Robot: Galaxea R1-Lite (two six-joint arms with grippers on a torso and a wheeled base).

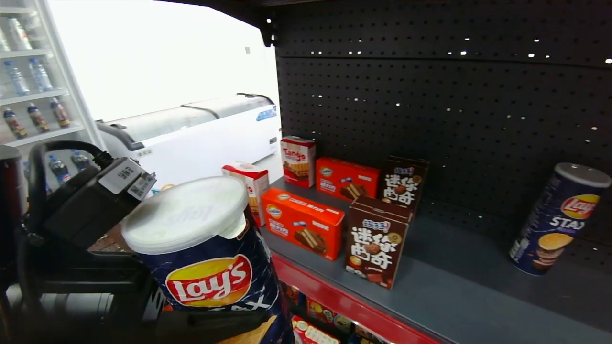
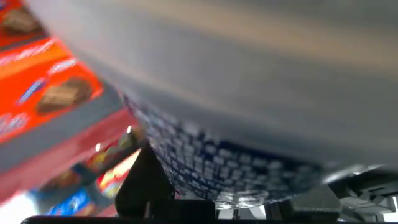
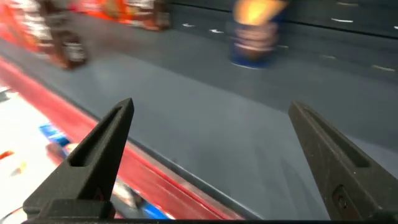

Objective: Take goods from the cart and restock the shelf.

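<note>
Head view has the chip can (image 1: pixel 205 248) right up close on the left, in the air just off the front edge of the shelf (image 1: pixel 478 296). It's roughly upright with the white lid on top, so I'd say it's being carried in for stocking.

In the left wrist view the left gripper (image 2: pixel 242 202) has its dark fingers (image 2: pixel 140 186) on either side of the can's middle. They look clamped on it, though the actual contact is smeared.

The right gripper (image 3: pixel 211 109) hangs over bare shelf board with its fingers wide apart, holding nothing.

A second can (image 1: pixel 557 220) stands far right by the pegboard. The brown boxes (image 1: pixel 376 241) and orange boxes (image 1: pixel 302 222) sit left of it, so the gap between looks like the natural slot.

The held can's lower part is cut off at the frame edge.
</note>
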